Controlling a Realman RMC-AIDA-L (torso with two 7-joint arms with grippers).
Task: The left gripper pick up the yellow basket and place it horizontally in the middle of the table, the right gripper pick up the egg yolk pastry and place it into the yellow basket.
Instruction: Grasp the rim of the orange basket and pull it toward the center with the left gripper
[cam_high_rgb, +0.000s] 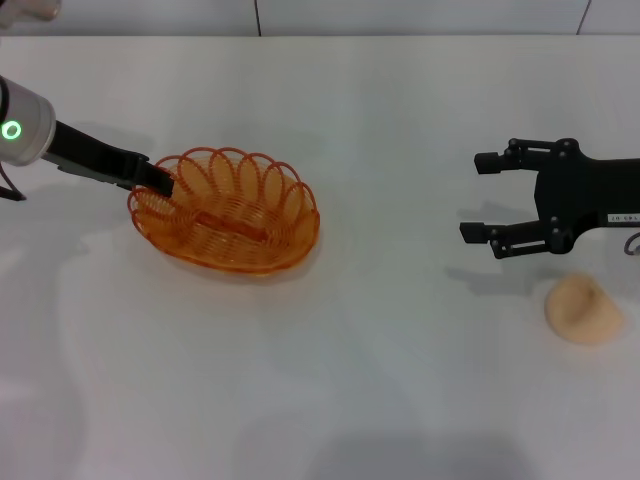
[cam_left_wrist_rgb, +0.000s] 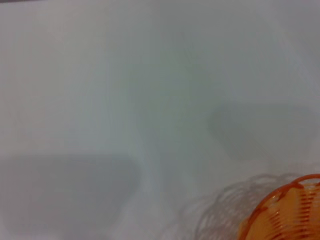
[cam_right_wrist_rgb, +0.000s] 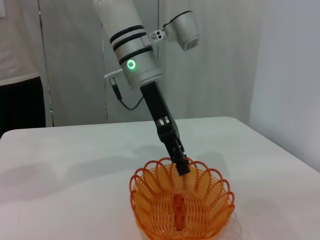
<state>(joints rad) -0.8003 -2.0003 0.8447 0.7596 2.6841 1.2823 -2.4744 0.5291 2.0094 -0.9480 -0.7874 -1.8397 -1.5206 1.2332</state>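
Our left gripper (cam_high_rgb: 160, 181) is closing on the basket (cam_high_rgb: 228, 214) rim, left of the table (cam_high_rgb: 350, 400) middle, to shift it. Right gripper (cam_high_rgb: 484, 197) hovers spread wide just beside the pastry (cam_high_rgb: 584, 310).

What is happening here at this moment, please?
The left gripper is closing on the scalloped rim of the yellow basket, which sits on the table left of centre. The right gripper hovers open over the table's right side, just beyond the egg yolk pastry. The pastry lies untouched on the table, not yet in the basket.
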